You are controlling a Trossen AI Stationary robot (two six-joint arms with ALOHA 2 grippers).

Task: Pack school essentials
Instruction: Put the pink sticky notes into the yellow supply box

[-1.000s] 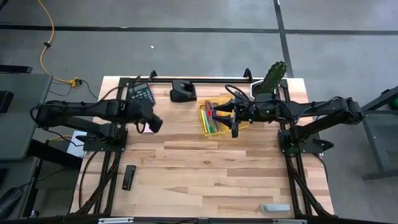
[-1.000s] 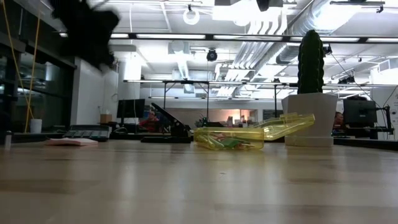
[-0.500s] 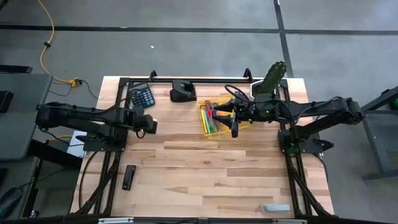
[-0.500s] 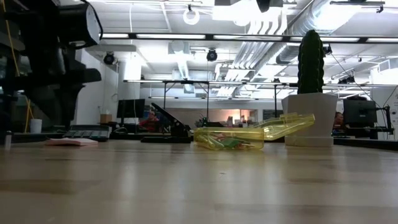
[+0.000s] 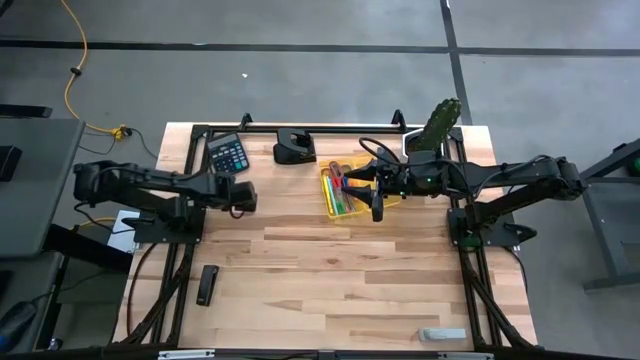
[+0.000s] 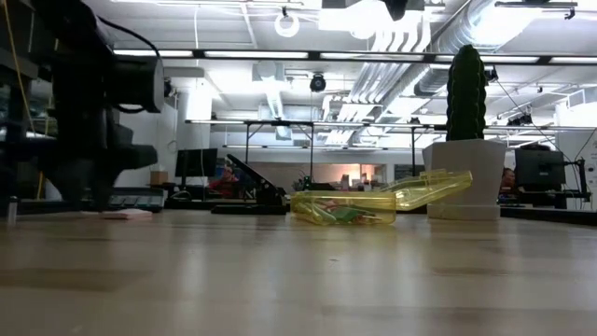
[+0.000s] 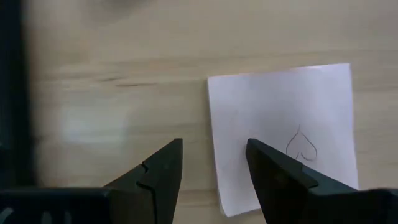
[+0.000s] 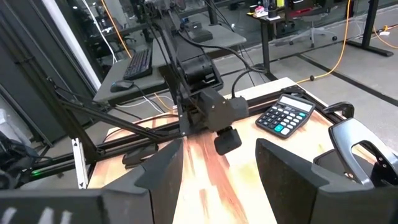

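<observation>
The pale pink square pad [image 7: 283,134] with a small heart drawn on it lies flat on the wood. My left gripper [image 7: 214,165] is open, low over it [image 6: 93,187]. One finger stands above the pad, the other above bare wood, and the pad's edge runs between them. In the high view the left gripper [image 5: 240,195] hides the pad. The yellow see-through case [image 5: 345,190] holds scissors and pencils. My right gripper [image 5: 378,203] hovers open at the case's right side.
A black calculator [image 5: 228,152] and a black stapler-like object [image 5: 295,147] lie near the far edge. A potted cactus [image 5: 440,125] stands at the far right. A flat black bar [image 5: 207,285] lies near left, and a small grey piece [image 5: 442,334] near right.
My left gripper has come down from high above the table to just over the pink pad, tipping to point downward. My right gripper and the yellow case have stayed where they were.
</observation>
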